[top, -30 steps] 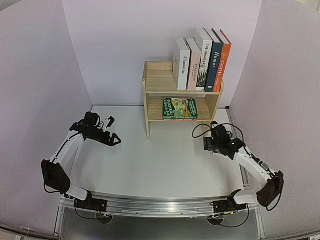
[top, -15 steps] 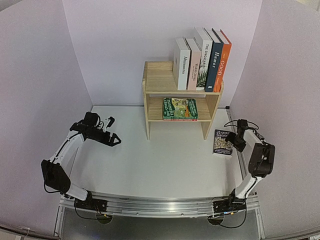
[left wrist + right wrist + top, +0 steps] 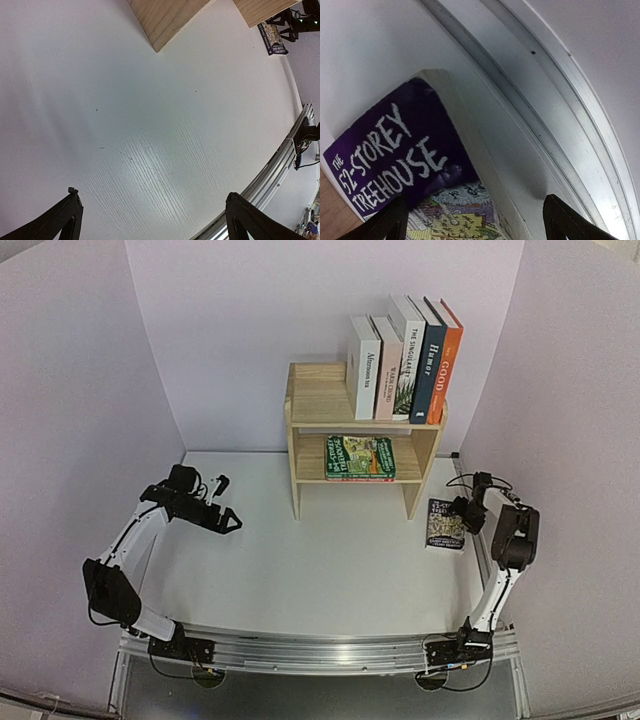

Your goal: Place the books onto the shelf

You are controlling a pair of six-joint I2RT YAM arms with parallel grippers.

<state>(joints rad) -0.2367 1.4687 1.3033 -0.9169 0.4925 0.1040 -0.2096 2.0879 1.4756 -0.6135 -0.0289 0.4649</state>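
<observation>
Nearest, at six o'clock: ribbed metal rail (image 3: 320, 650) along the edge of the smooth white table (image 3: 320, 570). At nine o'clock, left gripper (image 3: 232, 522), black fingers spread wide over bare table, holding nothing. At three o'clock, right gripper (image 3: 460, 512), also spread wide at the right edge of a flat paperback (image 3: 444, 525); touching or not, hard to tell. Glossy purple cover, white hand-drawn letters "THE 52-STOREY TREEHOUSE". Farther, at twelve to one o'clock, pale wooden shelf (image 3: 318, 400) with visible grain. On the lower tier, green illustrated paperbacks (image 3: 360, 457) lying flat. On top, upright in a row: white book "Afternoon tea" (image 3: 364, 370), pink book (image 3: 387, 372), white book with a green plant (image 3: 407, 360), navy book "Humor" (image 3: 430, 362), orange book "GOOD" (image 3: 448, 365).
</observation>
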